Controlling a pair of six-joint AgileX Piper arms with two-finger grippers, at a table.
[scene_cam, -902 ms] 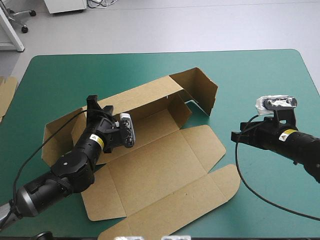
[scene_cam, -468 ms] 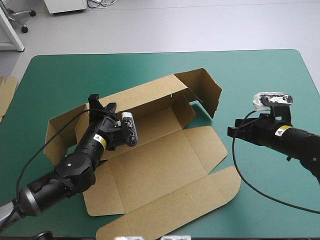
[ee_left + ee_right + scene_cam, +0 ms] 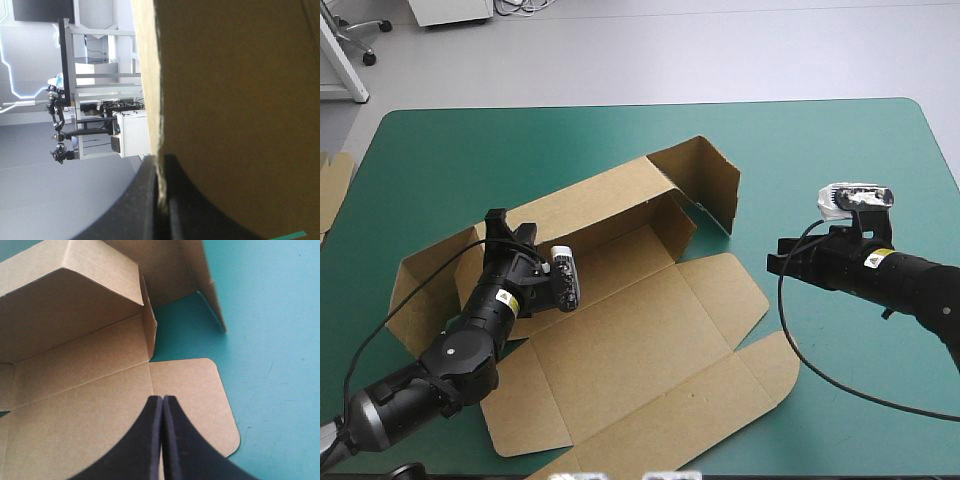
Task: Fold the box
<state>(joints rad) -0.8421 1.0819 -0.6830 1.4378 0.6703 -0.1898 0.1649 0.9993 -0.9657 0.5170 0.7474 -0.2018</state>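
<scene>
Since the earlier picture the box [image 3: 640, 330] has slid a little toward the table's left edge, and the left gripper [image 3: 503, 232] has drawn back with it; the right gripper [image 3: 775, 262] has come slightly nearer to the box's right side.

The left gripper is clamped on the box; in the left wrist view its black fingers [image 3: 175, 200] are almost together, with the top edge of the raised long wall pinched between them. I judge that it holds this wall upright so that the end flaps can be turned in. The right gripper [image 3: 162, 401] is closed and holds nothing; its tip hangs well above the teal-green cover, just right of the rounded flap [image 3: 200, 400]. Closed fingers make a firm point, so it probably means to push or lift a panel; this is my guess.

The box lies left of the middle of the teal-green cover [image 3: 830, 150]; its far long wall stands, leaning a little, and the end flap [image 3: 705, 180] at the far right stands up too; the near panels, with their rounded tabs, are flat toward the near edge. More board [image 3: 332, 185] shows at the table's left edge.
</scene>
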